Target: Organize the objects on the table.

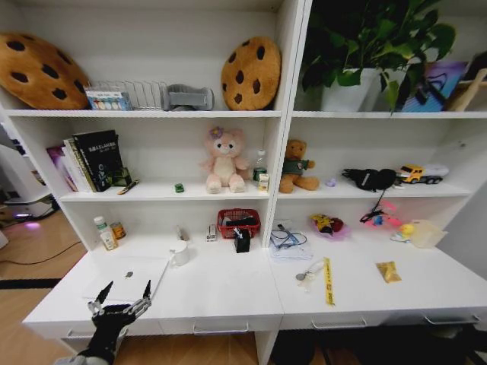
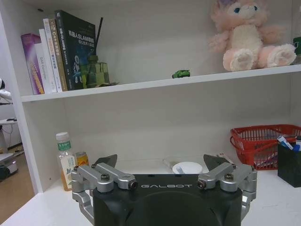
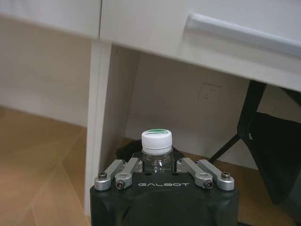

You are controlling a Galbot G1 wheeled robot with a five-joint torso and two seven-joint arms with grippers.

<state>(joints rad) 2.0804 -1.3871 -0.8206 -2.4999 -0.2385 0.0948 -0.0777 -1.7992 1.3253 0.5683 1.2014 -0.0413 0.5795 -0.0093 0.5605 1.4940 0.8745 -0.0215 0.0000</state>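
One bottle point(image 3: 156, 146) clamped in right gripper point(image 3: 157, 165); left gripper point(image 1: 122, 291) spread wide, by one laptop point(image 1: 129, 275).

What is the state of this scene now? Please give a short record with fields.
left gripper: open, hovering over the near edge of the silver laptop
right gripper: below the desk top, fingers shut on a small clear bottle with white-green cap
laptop: closed, flat on the left end of the white desk
yellow measuring strip: lying on the desk's right half
green toy car: on the shelf beside the pink plush bear

Bright even indoor light, soft shadows under shelves, wide-angle bending at edges
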